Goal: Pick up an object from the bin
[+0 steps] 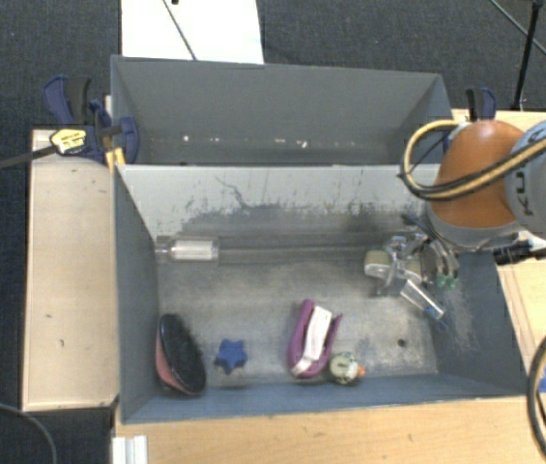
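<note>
The tool (405,276) hangs low over the right part of the grey bin (253,293), close to the foot of the back wall, at the end of the arm (543,187) with its orange cover (474,174). Its metal parts overlap from this angle, so whether it is released or clenched cannot be told. Nothing can be made out in its grasp, and the bin floor right beneath it looks bare and scuffed; whether it touches that floor cannot be told either.

Nearest to the tool is a purple-and-white object (311,341), lying lengthwise on the floor, off to the tool's left and toward the front wall. Touching, or just beside, that object's front end, on the tool's side, is a small round yellowish ball (346,369). Farther left along the front wall is a small blue star-shaped piece (231,356), and beyond it, well apart from the tool in the front left corner, a dark oval brush with a pink edge (180,356). A clear tube (187,250) lies along the foot of the back wall, at about the tool's depth but far to its left.
</note>
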You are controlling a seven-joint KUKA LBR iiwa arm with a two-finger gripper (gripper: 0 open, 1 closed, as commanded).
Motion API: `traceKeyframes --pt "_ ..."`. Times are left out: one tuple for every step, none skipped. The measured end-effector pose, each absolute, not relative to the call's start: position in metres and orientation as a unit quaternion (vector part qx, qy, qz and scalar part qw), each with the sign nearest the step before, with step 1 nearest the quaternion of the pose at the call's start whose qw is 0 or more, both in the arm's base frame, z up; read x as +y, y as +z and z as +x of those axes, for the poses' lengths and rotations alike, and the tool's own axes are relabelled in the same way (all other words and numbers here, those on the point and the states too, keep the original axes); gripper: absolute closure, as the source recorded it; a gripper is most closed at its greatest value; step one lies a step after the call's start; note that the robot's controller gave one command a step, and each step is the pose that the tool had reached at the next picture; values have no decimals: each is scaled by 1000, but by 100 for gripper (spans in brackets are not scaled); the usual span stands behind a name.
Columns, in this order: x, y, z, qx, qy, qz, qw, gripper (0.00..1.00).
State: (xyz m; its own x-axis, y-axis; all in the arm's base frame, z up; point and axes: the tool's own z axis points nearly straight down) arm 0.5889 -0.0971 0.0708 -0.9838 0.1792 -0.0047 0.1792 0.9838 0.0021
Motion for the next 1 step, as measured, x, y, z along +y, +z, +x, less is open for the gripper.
traceKeyframes --pt "-100 226 555 995 0 103 5 100"
